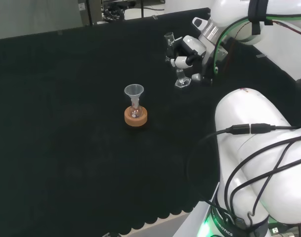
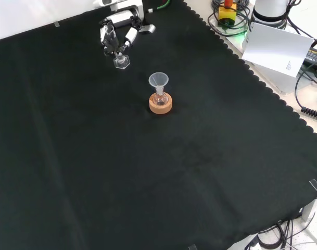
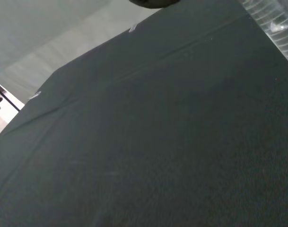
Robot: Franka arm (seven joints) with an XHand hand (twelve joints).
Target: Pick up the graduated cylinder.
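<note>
Near worktop's far right, head view: hand curled round upright graduated cylinder; funnel-topped flask on cork stand well apart.

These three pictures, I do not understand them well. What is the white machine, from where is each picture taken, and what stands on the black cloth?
The white machine is a robot arm with a black and white hand in place of a gripper. The head view looks from behind and above the arm; the front view looks down from the opposite side; the wrist view comes from a camera at the wrist. On the black cloth stands a small flask with a clear funnel in it, on a cork ring. Apart from it is a clear graduated cylinder. The hand's fingers are curled round the cylinder, whose base is held clear of the cloth.
</note>
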